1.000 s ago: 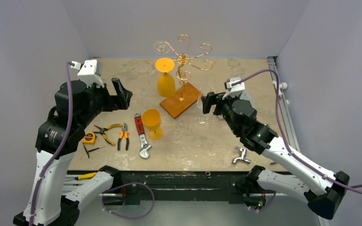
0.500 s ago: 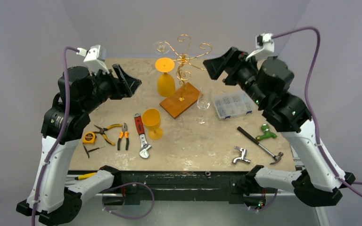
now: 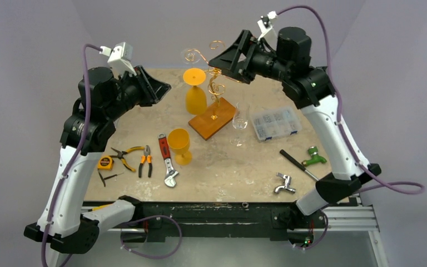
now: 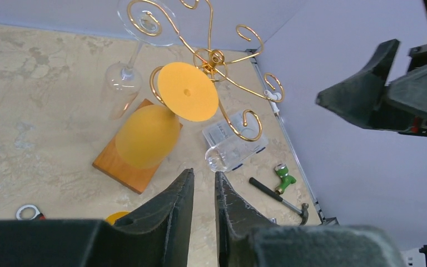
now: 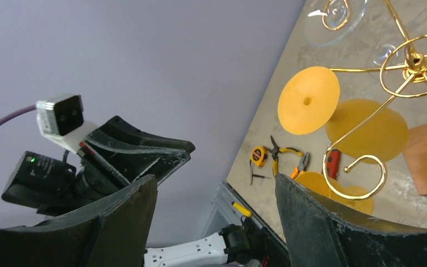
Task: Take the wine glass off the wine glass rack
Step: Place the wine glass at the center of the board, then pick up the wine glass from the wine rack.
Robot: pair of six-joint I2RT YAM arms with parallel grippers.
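Tall golden wire rack w/ curled arms and orange-brown wooden base (image 3: pixel 208 125) stands mid-desk, toward the far edge, base at a slant. Two glasses hang bowl-down from it. The orange plastic wine glass (image 3: pixel 195 99) is on the rack's left side, its round foot caught in a curl. The clear wine glass (image 4: pixel 119 86) is on the arm nearest the far-left corner.

The left gripper (image 4: pixel 204 177) is up in the air over the desk's far-left part, aimed at the rack and well apart from it. Its jaws are nearly together w/ only a thin slit, nothing in it.

The right gripper (image 5: pixel 216 186) is high, near the rack's curled top on the right side. Its jaws are spread wide w/ nothing btwn them; the rack wire lies outside them in the wrist view.

On the beige stone-look desk (image 3: pixel 222 167):
- An upright orange goblet (image 3: pixel 179 143) stands toward the near edge from the base.
- An upright clear stemmed glass (image 3: pixel 239 123) stands just beside the base's right end.
- A clear plastic compartment box (image 3: pixel 276 122) is right of that.
- A black-handled hammer (image 3: pixel 297 163) lies toward the near-right corner.
- A red-handled adjustable wrench (image 3: pixel 167 158) and orange-grip pliers (image 3: pixel 125 154) lie toward the near-left.
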